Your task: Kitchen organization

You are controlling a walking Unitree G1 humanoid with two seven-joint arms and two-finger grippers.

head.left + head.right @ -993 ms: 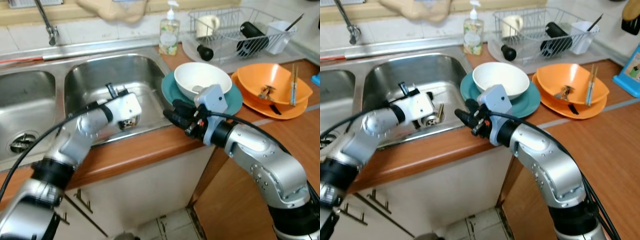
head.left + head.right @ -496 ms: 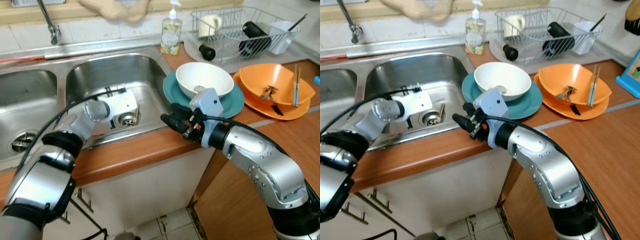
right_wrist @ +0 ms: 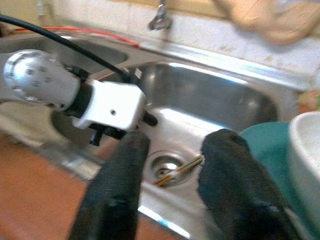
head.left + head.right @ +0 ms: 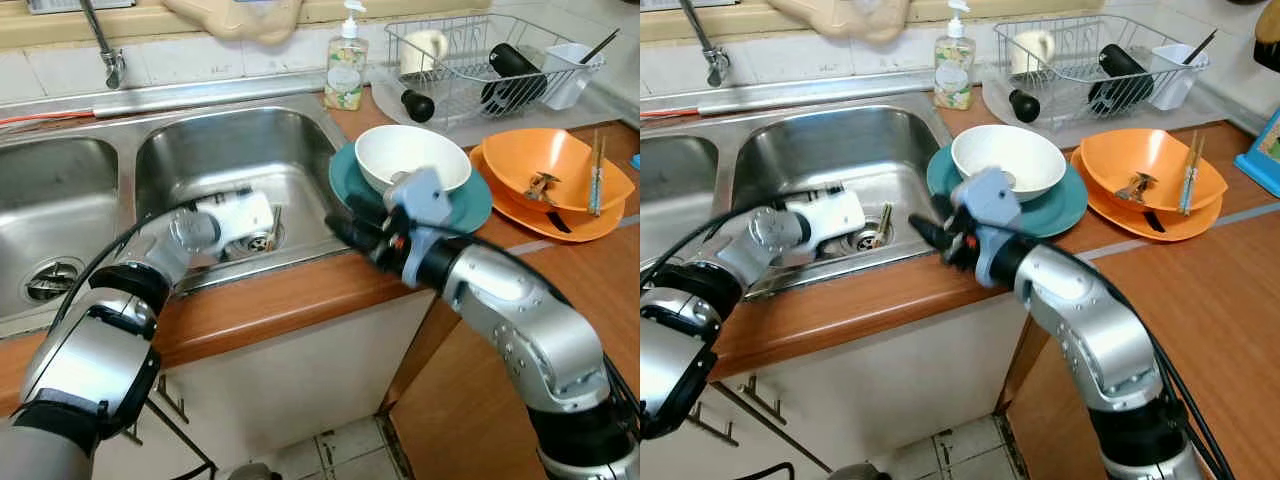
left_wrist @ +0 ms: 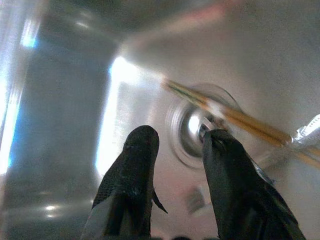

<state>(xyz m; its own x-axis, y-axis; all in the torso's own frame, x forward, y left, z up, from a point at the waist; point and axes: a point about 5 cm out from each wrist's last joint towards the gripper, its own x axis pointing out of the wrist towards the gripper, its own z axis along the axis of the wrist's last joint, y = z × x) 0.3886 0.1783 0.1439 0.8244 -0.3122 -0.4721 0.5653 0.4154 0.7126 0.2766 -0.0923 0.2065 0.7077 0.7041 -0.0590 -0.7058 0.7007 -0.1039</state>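
Observation:
A pair of wooden chopsticks (image 5: pixel 235 120) lies across the drain (image 5: pixel 196 131) on the floor of the right sink basin (image 4: pixel 230 140); they also show beside the drain as chopsticks (image 4: pixel 883 218). My left gripper (image 5: pixel 175 137) is down in that basin, open, its fingertips just above the drain and close to the chopsticks, holding nothing. My right gripper (image 3: pixel 175 145) hovers open over the counter edge, between the basin and the teal plate (image 4: pixel 470 205). A white bowl (image 4: pixel 412 160) sits on that plate.
An orange bowl on an orange plate holds chopsticks (image 4: pixel 597 170) and a small utensil. A wire dish rack (image 4: pixel 480 60) with a mug and cups stands at the back right, a soap bottle (image 4: pixel 346 72) beside it. The faucet (image 4: pixel 105 50) rises behind the left basin (image 4: pixel 50 190).
My left gripper has sunk lower into the right basin, toward the drain. My right gripper has edged slightly back toward the teal plate.

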